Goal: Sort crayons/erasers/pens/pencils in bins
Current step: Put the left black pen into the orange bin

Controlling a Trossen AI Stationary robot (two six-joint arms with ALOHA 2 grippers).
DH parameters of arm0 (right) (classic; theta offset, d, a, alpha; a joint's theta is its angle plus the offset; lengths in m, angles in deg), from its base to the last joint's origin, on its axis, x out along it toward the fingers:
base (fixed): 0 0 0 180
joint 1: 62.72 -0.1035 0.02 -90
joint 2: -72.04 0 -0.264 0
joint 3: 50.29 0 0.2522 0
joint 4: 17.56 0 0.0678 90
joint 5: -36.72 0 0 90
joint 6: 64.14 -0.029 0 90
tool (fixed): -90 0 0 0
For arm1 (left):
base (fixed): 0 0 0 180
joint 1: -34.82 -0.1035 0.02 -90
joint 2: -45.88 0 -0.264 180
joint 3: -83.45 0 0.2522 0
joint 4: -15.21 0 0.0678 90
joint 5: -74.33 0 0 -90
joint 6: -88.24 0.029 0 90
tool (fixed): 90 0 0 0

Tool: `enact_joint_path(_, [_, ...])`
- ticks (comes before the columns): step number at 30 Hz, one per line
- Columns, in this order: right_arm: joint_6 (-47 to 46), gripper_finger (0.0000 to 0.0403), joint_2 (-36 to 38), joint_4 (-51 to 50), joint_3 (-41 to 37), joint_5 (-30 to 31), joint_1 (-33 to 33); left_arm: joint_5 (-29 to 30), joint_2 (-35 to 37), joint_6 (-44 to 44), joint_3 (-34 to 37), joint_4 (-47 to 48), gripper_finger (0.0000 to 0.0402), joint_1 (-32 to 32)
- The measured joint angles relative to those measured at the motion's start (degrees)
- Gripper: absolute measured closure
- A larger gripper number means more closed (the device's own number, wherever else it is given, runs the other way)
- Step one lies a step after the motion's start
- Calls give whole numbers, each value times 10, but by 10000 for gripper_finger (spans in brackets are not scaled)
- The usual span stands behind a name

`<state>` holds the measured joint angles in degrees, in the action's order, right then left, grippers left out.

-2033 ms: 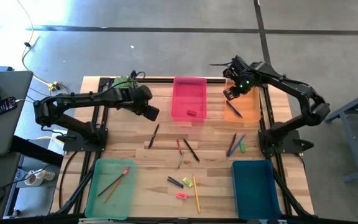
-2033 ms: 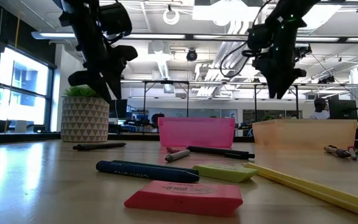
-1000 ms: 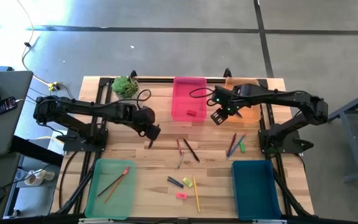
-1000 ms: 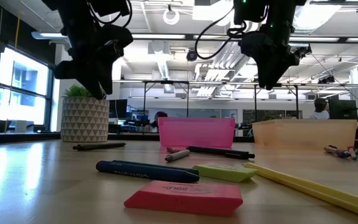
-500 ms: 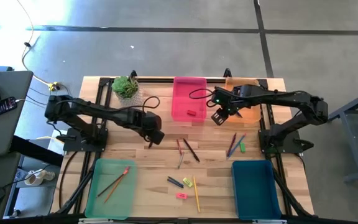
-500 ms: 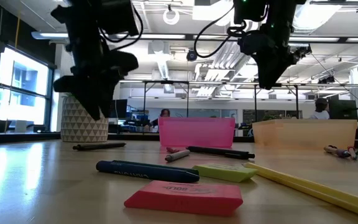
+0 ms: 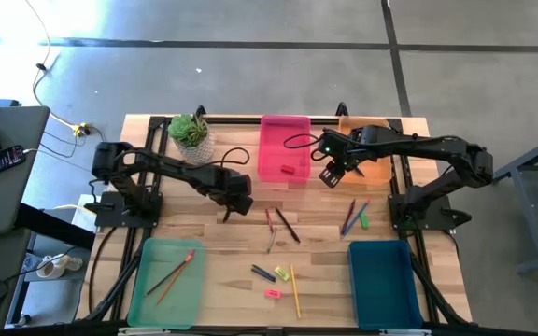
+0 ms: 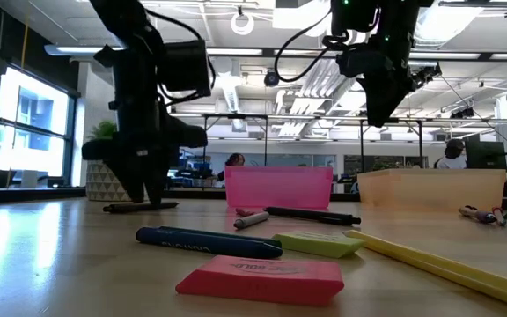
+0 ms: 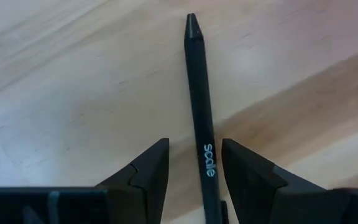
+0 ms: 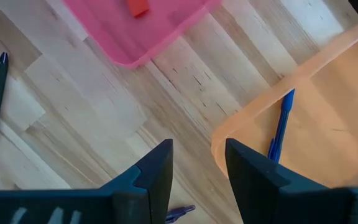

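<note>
A black pen [image 9: 199, 93] lies flat on the wooden table left of centre [image 7: 229, 209]. My left gripper [image 9: 194, 144] is open and down at table level [image 8: 144, 195], one finger on each side of the pen without touching it. My right gripper [image 10: 197, 144] is open and empty, up in the air [image 7: 330, 174] between the pink bin [image 7: 285, 140] and the orange bin [image 7: 378, 170]. A blue pen [image 10: 281, 124] lies in the orange bin. A red eraser [image 7: 289, 170] lies in the pink bin.
The light green bin [image 7: 168, 280] at the near left holds two pencils. The teal bin [image 7: 384, 273] stands at the near right. Loose pens, crayons, erasers and a yellow pencil [image 7: 295, 291] lie mid-table and near the front. A potted plant [image 7: 191, 131] stands at the far left.
My left gripper has gone a little toward the table's right edge and down to the table, and its open fingers now stand on either side of the black pen. The pen has not moved. My right gripper has moved across at the same height.
</note>
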<state>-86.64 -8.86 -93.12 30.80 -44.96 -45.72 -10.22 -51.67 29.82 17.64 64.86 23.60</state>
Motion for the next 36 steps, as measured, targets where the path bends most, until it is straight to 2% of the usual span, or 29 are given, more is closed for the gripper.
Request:
enact_joint_path(7, [12, 265, 0, 0, 0, 0, 5, 4, -14, 0, -2, 3, 284, 0])
enact_joint_path(17, [56, 265, 0, 0, 0, -17, 51, 16, -15, 9, -1, 1, 390, 0])
enact_joint_path(26, [132, 265, 0, 27, 0, -72, 103, -21, -15, 10, -1, 0, 391, -10])
enact_joint_path(36, [238, 265, 0, 77, 0, -131, 147, -80, 43, 10, 0, -38, 395, -29])
